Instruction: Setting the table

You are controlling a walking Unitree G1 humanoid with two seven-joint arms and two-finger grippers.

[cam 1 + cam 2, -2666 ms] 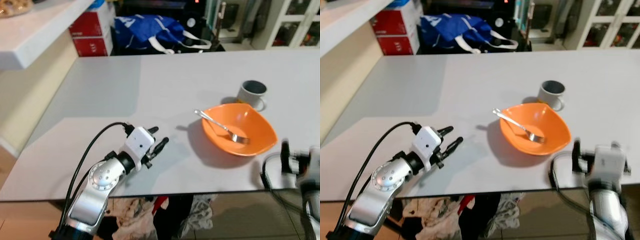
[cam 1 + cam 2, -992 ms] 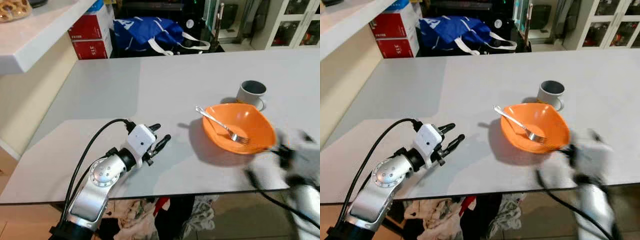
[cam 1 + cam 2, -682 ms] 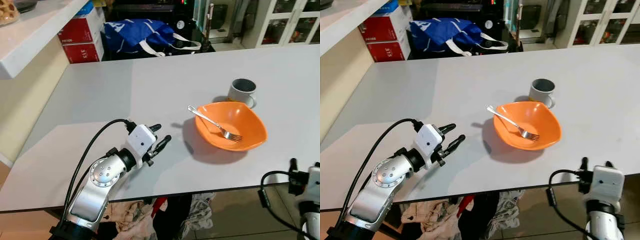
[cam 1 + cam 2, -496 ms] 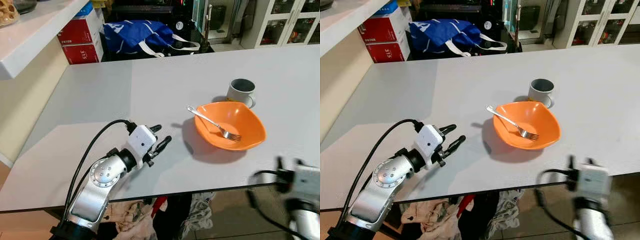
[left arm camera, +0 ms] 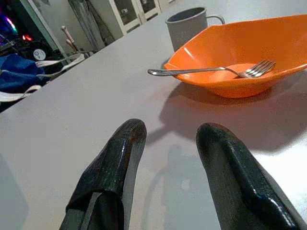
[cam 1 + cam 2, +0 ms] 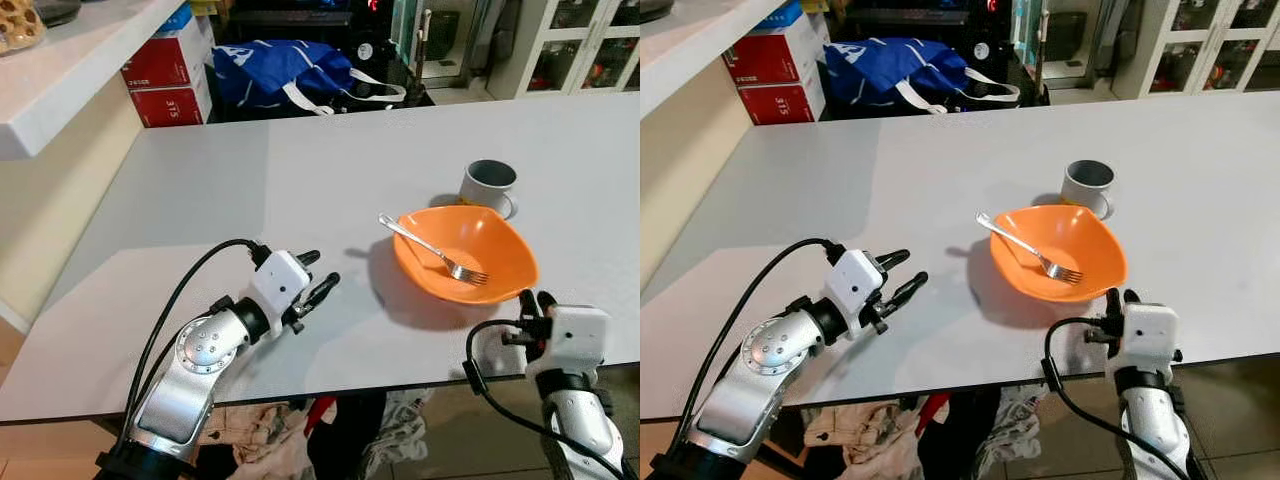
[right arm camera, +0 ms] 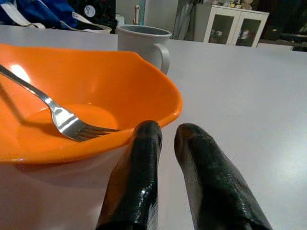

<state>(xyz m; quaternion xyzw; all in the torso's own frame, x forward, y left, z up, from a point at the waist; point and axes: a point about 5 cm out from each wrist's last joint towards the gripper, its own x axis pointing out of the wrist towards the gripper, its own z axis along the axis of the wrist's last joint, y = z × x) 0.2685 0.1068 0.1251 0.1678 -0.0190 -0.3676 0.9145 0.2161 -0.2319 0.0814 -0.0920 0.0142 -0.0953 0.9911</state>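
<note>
My right gripper (image 6: 1115,297) sits low over the near edge of the table (image 6: 300,180), fingers close together with only a narrow gap, gripping nothing. Their tips are just beside the near rim of the orange bowl (image 6: 465,255); from the wrist, one finger (image 7: 139,163) looks to be up against the bowl's wall, though I can't tell whether it touches. A fork (image 6: 432,248) lies in the bowl, tines down in the hollow, handle sticking out over the rim toward the table's left side. A grey mug (image 6: 488,186) stands just behind the bowl, toward the far edge, handle pointing right.

My left gripper (image 6: 316,277) rests over the table near its front edge, well left of the bowl, fingers spread apart and empty, pointing at the bowl.

Past the far edge lies a blue bag (image 6: 275,70), with red boxes (image 6: 165,78) beside it.
</note>
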